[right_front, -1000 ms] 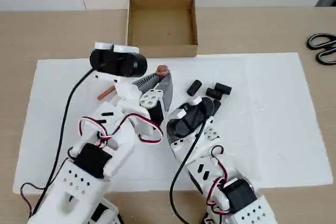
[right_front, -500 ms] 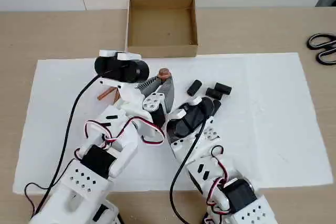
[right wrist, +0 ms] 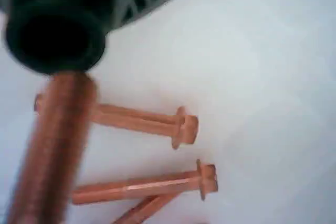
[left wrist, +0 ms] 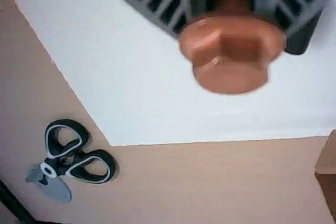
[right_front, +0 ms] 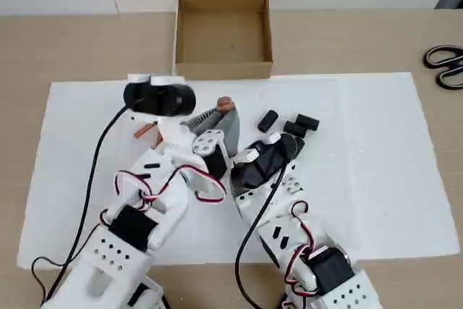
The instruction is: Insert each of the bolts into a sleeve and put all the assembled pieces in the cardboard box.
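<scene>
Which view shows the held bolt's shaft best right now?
Right wrist view: the shaft of the bolt runs lengthwise, tip at the mouth of the black sleeve. Left wrist view shows its flanged head end-on, clamped between the jaws. High view shows the head, small, from above.

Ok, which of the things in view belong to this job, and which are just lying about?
Job: held bolt; held sleeve; loose bolts; loose sleeves; cardboard box.
Lying about: scissors; white sheet under the work.
</scene>
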`<action>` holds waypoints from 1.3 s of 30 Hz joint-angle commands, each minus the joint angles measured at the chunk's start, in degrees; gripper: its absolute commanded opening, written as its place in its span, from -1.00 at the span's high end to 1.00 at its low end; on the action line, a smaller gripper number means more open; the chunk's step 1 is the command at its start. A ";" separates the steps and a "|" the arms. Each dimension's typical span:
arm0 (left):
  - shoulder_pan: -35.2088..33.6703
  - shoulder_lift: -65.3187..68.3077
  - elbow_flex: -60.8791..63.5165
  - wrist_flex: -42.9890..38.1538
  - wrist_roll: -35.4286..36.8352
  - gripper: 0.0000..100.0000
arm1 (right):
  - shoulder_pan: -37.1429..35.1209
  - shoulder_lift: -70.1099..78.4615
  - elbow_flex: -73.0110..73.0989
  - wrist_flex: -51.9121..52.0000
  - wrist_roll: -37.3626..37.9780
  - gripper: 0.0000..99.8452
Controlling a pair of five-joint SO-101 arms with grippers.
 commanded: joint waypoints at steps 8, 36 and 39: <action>2.64 -2.64 4.26 -5.71 0.35 0.99 | 0.04 -0.57 -1.49 -1.63 -1.14 0.99; 6.86 -7.65 8.92 2.46 -8.97 0.99 | 0.13 -0.84 -1.49 -1.63 -0.97 0.99; 6.86 -8.70 9.19 5.01 -8.88 0.99 | 0.13 -0.84 -1.49 -1.63 -0.97 0.99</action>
